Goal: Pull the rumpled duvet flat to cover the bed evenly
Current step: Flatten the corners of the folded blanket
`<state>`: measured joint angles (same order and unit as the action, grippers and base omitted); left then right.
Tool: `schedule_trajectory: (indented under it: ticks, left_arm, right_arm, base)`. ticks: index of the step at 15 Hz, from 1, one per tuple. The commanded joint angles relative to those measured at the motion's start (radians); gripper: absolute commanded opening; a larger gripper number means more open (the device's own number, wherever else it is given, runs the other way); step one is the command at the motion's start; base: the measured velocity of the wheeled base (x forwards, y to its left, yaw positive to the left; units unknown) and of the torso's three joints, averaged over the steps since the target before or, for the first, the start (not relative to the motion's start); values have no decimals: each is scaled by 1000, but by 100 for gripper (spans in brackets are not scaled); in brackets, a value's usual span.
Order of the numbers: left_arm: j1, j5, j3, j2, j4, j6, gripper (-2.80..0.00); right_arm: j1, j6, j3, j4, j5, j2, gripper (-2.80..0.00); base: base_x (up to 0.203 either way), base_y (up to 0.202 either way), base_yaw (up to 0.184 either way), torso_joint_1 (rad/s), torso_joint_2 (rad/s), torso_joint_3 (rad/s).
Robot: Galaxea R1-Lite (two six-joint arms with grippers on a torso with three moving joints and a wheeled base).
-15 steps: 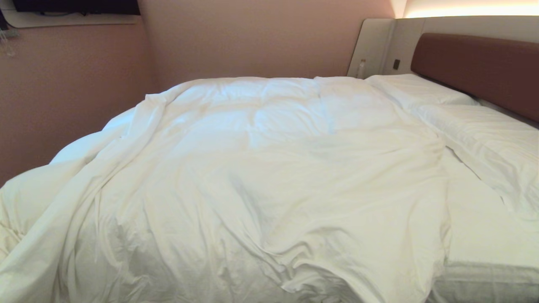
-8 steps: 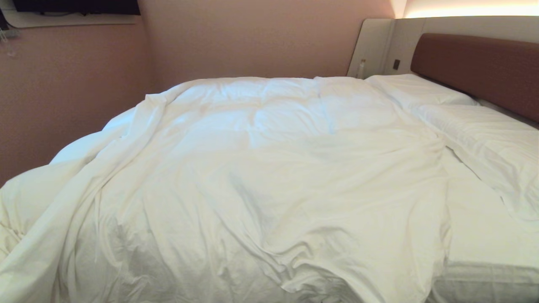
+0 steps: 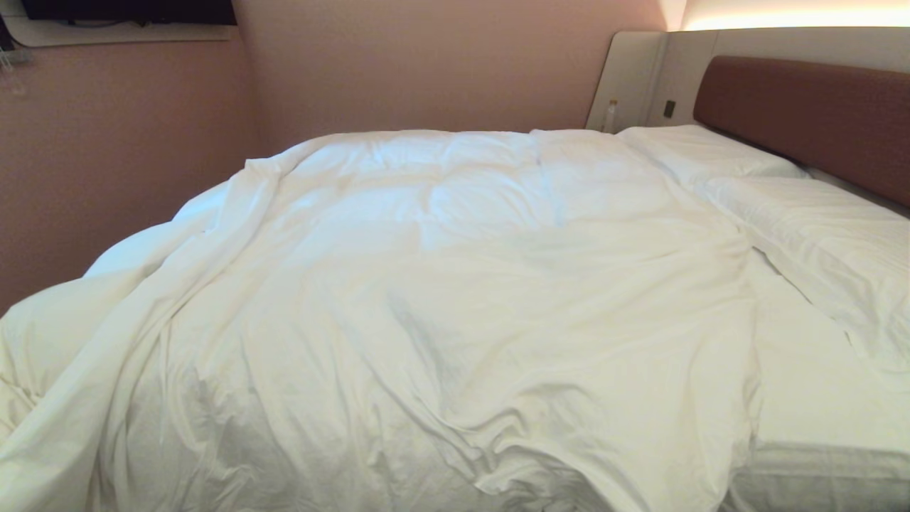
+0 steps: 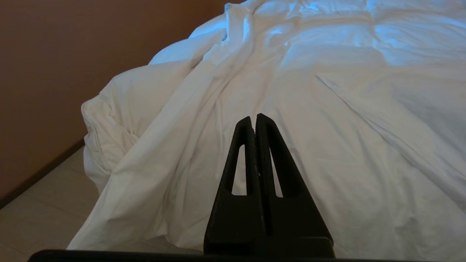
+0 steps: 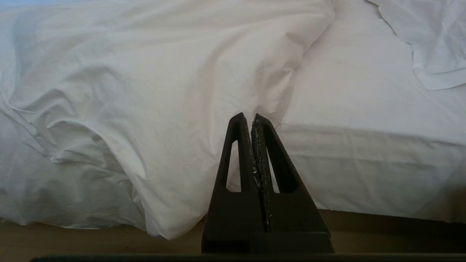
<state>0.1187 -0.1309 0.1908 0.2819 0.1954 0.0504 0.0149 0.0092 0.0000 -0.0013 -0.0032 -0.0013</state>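
Observation:
The white duvet [image 3: 441, 299] lies rumpled over most of the bed [image 3: 817, 427], bunched at the left and hanging over the near edge. A strip of bare mattress shows at the right, below the pillows. My left gripper [image 4: 254, 118] is shut and empty, held off the near left part of the duvet [image 4: 291, 109]. My right gripper [image 5: 247, 117] is shut and empty too, facing the bed's near side where the duvet's hanging corner [image 5: 156, 203] meets the bare mattress side [image 5: 364, 171]. Neither arm shows in the head view.
Two white pillows [image 3: 803, 220] lie against the brown headboard [image 3: 810, 114] at the right. A pink wall [image 3: 121, 156] runs close along the bed's left side. Pale floor [image 4: 40, 218] shows beside the duvet's hanging left corner. A wooden base strip [image 5: 400, 225] runs under the mattress.
None in the head view; the duvet and the bed lie as before.

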Motion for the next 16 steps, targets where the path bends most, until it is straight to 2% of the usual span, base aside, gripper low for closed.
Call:
schedule_trajectory:
  ticks: [1,3,5,8,10,11,16]
  left_arm:
    - [-9,-1,-20,4,8,2,-280]
    - [-93,0,-38,-13,15,8,-280]
    - [-127,1,-69,-71,9,27,-280]
    - [-130,25,-137,-191,-3,56,-280]
    - [-128,78,-150,-274,-75,62,-280]
    - [-128,95,-155,-282,-108,58,-280]
    - [-128,106,-191,-282,-119,50,-280]
  right_arm:
    - [0,0,0,0,0,1,-280]
    - [0,0,0,0,0,1,-280]
    - [0,0,0,0,0,1,-280]
    - [0,0,0,0,0,1,-280]
    - [0,0,0,0,0,1,-280]
    - [0,0,0,0,0,1,-280]
    - [0,0,0,0,0,1,-280]
  base:
    - [0,0,0,0,0,0]
    - [0,0,0,0,0,0]
    - [0,0,0,0,0,0]
    - [0,0,0,0,0,0]
    - [0,0,0,0,0,0]
    - [0,0,0,0,0,0]
    - [0,0,0,0,0,0]
